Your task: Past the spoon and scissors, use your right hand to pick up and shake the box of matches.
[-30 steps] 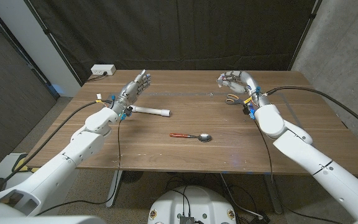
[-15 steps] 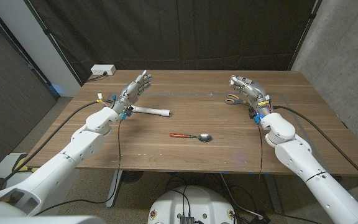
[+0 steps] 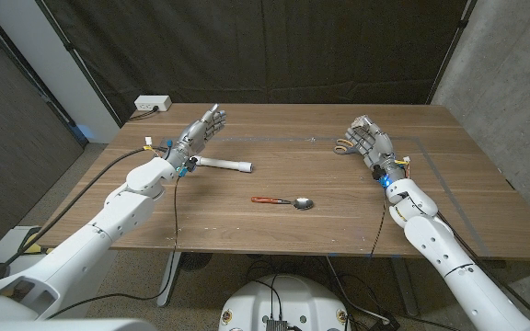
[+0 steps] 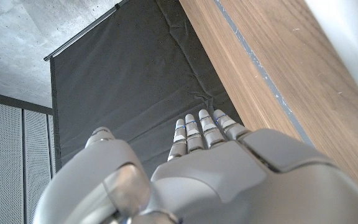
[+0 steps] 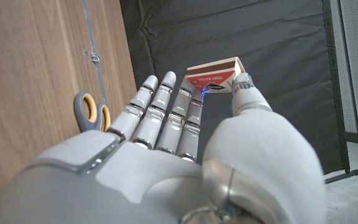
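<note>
Since 1 second ago the right hand (image 3: 369, 141) has swung from the far side of the table toward the right, and its forearm now runs straighter up from the bottom corner, while the left hand (image 3: 199, 130) has kept its place. Seen from the right wrist, the right hand (image 5: 166, 143) pinches the box of matches (image 5: 213, 77) between thumb and fingertips, lifted off the wooden table (image 3: 274, 225), with the red printed face and pale edge of the box showing against the dark curtain (image 5: 241, 31). From the head camera the box itself shows at the fingertips. Scissors (image 3: 341, 145) with orange handles lie on the table just beside the right hand, also visible from the right wrist (image 5: 91, 111). Near the table's middle lies the spoon (image 3: 283, 200) with a red handle. By the left hand lies a white tube (image 3: 224, 164). That hand is raised above the table, fingers extended and empty.
</note>
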Motion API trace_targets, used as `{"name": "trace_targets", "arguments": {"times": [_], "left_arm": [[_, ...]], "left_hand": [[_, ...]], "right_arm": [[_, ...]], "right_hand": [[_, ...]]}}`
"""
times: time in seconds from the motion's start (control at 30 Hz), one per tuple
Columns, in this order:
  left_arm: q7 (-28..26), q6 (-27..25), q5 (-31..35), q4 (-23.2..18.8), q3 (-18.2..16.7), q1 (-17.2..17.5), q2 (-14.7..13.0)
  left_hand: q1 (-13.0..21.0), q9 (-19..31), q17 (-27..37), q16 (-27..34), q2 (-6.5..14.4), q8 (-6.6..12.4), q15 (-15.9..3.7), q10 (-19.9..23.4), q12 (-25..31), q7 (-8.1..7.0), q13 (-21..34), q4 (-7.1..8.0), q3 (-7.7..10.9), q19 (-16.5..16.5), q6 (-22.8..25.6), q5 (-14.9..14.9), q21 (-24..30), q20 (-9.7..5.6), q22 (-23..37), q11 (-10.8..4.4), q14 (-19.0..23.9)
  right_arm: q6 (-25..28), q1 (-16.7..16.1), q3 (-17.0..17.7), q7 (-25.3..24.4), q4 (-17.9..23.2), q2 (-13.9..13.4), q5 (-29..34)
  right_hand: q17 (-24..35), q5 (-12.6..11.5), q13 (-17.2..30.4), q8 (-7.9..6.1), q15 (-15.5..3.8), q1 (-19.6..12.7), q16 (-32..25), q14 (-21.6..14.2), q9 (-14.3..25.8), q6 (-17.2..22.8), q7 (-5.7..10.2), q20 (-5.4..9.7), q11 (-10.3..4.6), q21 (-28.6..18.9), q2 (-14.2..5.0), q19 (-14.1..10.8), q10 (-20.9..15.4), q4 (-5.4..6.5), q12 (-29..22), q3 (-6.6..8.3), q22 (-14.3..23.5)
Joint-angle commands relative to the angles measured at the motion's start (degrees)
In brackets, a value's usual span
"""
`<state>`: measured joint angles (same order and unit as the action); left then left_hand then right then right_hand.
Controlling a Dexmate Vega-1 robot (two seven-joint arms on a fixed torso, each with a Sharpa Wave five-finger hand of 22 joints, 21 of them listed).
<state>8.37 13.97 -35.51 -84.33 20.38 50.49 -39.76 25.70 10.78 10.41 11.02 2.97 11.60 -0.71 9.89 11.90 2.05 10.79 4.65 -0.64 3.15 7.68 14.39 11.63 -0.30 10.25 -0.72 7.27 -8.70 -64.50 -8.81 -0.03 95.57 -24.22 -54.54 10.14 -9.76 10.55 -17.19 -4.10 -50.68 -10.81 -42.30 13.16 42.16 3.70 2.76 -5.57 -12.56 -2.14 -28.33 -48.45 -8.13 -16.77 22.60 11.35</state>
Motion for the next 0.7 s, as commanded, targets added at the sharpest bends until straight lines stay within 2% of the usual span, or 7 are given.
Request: {"name": "trace_targets", "arguments": {"times": [0.03,0.1,0.27,0.4,0.5,0.53,0.7], "left_arm": [[0.24,0.13,0.14,-0.15,-0.17,0.34,-0.59],[0.16,0.23,0.46,-0.46,-0.18,0.5,-0.87],[-0.25,0.7,0.36,-0.91,-0.63,1.15,-1.06],[-0.51,0.93,0.1,-1.15,-1.0,1.73,-1.2],[-0.56,1.01,0.06,-1.16,-1.14,1.91,-1.29],[-0.55,1.1,-0.05,-1.13,-1.21,1.96,-1.25],[-0.42,1.16,-0.03,-0.82,-1.18,1.75,-1.15]], "left_hand": [[0.45,0.13,0.17,-0.07,0.07,-0.04,-0.1,0.48,-0.2,0.06,0.27,0.15,-0.14,0.25,0.39,-0.11,0.18,0.06,0.24,0.0,0.31],[0.46,0.13,0.18,-0.02,0.1,-0.04,0.01,0.52,-0.19,0.07,0.27,0.17,-0.23,1.68,0.43,-0.13,0.74,-0.04,0.29,0.12,0.42],[0.49,0.13,0.18,0.04,0.11,-0.02,0.11,0.57,-0.18,0.17,0.27,0.17,-0.29,2.06,0.51,-0.15,0.86,-0.05,0.31,0.26,0.6],[0.52,0.13,0.18,0.04,0.12,-0.03,0.11,0.59,-0.18,0.19,0.27,0.16,-0.33,1.8,0.5,-0.16,0.75,0.09,0.32,0.19,0.62],[0.54,0.13,0.19,0.09,0.12,-0.02,0.15,0.63,-0.16,0.15,0.27,0.16,-0.36,1.61,0.54,-0.16,0.66,0.1,0.32,0.14,0.76],[0.54,0.13,0.19,0.11,0.13,-0.03,0.17,0.62,-0.17,0.18,0.27,0.16,-0.37,1.59,0.51,-0.17,0.65,0.06,0.32,0.18,0.82],[0.56,0.13,0.19,0.1,0.14,-0.04,0.2,0.64,-0.17,0.15,0.27,0.16,-0.42,1.26,0.5,-0.18,0.5,0.16,0.32,0.25,0.84]], "right_arm": [[-3.81,1.15,-4.42,-5.75,3.61,-7.23,9.85],[-3.6,1.87,-5.38,-7.26,4.42,-8.91,14.01],[-1.99,3.66,-7.65,-12.05,7.06,-12.64,25.29],[1.35,4.96,-9.57,-16.81,10.03,-15.31,35.58],[6.46,5.88,-11.22,-20.38,13.28,-17.33,43.77],[10.38,6.59,-12.66,-22.02,15.6,-18.84,49.39],[18.27,8.53,-16.05,-21.49,19.63,-21.18,58.53]], "right_hand": [[0.13,-0.25,0.19,-0.25,-6.4,-1.95,0.02,-0.1,0.24,8.72,8.37,1.1,-5.9,-0.2,-2.6,-0.02,-6.25,0.78,-0.14,0.23,0.12],[0.11,-0.25,0.2,-0.31,-6.29,-1.97,0.06,-0.08,0.24,8.98,8.55,0.96,-5.93,-0.16,-2.55,0.09,-6.26,0.72,-0.1,0.24,0.13],[0.09,-0.27,0.2,-0.3,-6.24,-2.12,0.06,-0.16,0.24,9.12,8.61,0.85,-5.87,-0.13,-2.54,0.24,-6.51,0.57,-0.13,0.3,0.14],[0.14,-0.29,0.21,-0.28,-6.35,-2.29,0.02,-0.18,0.25,9.19,8.68,0.73,-5.91,-0.07,-2.64,0.44,-6.59,0.46,-0.11,0.35,0.14],[0.16,-0.29,0.21,-0.28,-6.39,-2.34,0.02,-0.15,0.25,9.27,8.66,0.71,-5.93,-0.04,-2.68,0.53,-6.59,0.43,-0.09,0.36,0.14],[0.19,-0.28,0.21,-0.27,-6.43,-2.36,0.01,-0.12,0.25,9.28,8.69,0.71,-5.94,-0.03,-2.68,0.55,-6.6,0.41,-0.08,0.33,0.14],[0.2,-0.3,0.21,-0.29,-6.71,-2.57,0.04,-0.03,0.25,9.45,8.78,0.66,-5.95,0.02,-2.71,0.73,-6.68,0.25,-0.06,0.37,0.14]]}}
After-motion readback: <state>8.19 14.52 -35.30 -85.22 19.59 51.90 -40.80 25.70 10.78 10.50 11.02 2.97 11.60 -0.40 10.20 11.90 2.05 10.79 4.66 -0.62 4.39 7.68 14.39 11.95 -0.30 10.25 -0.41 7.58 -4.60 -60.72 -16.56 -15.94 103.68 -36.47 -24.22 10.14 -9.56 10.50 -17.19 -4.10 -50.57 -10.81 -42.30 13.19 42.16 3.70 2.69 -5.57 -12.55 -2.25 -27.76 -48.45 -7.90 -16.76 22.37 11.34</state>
